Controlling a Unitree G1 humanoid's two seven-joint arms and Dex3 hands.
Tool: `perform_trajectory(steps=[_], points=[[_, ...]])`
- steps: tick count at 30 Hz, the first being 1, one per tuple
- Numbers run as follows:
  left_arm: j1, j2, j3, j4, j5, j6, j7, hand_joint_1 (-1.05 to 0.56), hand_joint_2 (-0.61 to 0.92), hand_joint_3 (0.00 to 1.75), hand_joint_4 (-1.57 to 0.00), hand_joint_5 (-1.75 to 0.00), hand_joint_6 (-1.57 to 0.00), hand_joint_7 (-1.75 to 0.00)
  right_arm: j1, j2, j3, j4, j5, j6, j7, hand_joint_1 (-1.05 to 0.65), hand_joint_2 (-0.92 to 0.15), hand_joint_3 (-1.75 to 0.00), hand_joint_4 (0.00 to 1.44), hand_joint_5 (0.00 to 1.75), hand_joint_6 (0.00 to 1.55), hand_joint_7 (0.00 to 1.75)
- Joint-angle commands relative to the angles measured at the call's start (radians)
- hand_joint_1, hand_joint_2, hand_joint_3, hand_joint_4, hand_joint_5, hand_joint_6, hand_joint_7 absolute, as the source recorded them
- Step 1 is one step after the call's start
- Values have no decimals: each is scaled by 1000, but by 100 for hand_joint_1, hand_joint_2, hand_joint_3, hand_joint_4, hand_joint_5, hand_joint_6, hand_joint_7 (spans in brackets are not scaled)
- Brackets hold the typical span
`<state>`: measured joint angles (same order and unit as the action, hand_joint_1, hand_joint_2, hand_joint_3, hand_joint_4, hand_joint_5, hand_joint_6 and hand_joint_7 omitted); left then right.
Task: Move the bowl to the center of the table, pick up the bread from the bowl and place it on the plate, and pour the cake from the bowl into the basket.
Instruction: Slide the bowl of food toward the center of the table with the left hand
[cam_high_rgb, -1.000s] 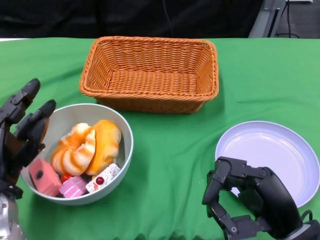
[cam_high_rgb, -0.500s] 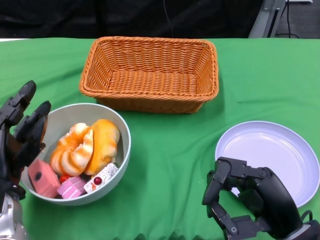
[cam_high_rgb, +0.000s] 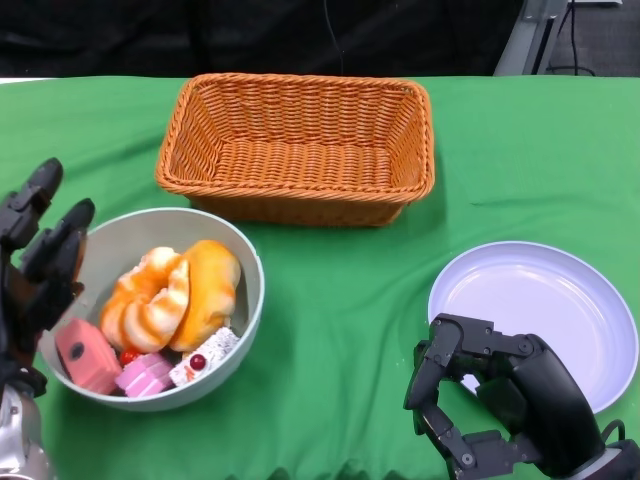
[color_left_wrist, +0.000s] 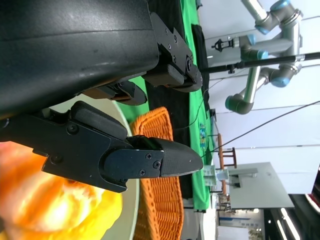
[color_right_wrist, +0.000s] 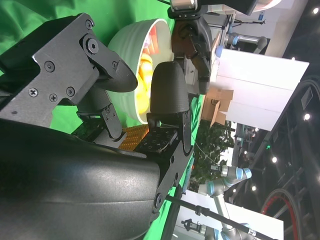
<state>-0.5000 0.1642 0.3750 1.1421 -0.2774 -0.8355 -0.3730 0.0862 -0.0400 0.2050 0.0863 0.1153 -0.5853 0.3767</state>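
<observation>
Slightly leftward since the earlier frames, the left hand (cam_high_rgb: 38, 270) sits at the rim of the bowl (cam_high_rgb: 245, 300), fingers spread, holding nothing. Bowl lies near the desk's (cam_high_rgb: 340, 300) front-left corner, holding bread (cam_high_rgb: 175, 292) and cake pieces (cam_high_rgb: 90, 355). Draw the open left hand away leftward, leaving the bowl in place. Basket (cam_high_rgb: 300, 150) and plate (cam_high_rgb: 535, 315) hold nothing visible. Right hand (cam_high_rgb: 490, 400) curled, clenched on nothing.

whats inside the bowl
The bowl holds two orange bread pieces and small pink and white cakes in front. Anything beneath them is covered.
</observation>
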Motion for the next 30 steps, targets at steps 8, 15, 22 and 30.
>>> perform_trajectory(steps=[8, 15, 22, 30], points=[[-19, 33, 50, -44, -89, -56, -134, -75, 92, 42, -58, -3, -47, -2, -1, -5, -11, 7, 4, 6, -4, 1, -41, -126, 84, 165, 73, 138], [-25, 80, 47, -29, -55, -58, -126, -77, 92, 42, -60, -3, -48, -1, -8, -5, -10, 18, 12, 6, 5, 1, -41, -126, 83, 166, 73, 138], [-25, 159, -26, 54, 134, -31, 121, -71, 92, 44, -65, -3, -52, -2, -1, -4, -12, 14, 8, -3, 0, 1, -41, -125, 83, 166, 73, 139], [-21, 198, -81, 81, 238, -16, 266, -69, 92, 43, -62, 0, -50, 0, -3, -2, -14, 17, 6, -5, -3, 0, -41, -127, 83, 167, 73, 139]])
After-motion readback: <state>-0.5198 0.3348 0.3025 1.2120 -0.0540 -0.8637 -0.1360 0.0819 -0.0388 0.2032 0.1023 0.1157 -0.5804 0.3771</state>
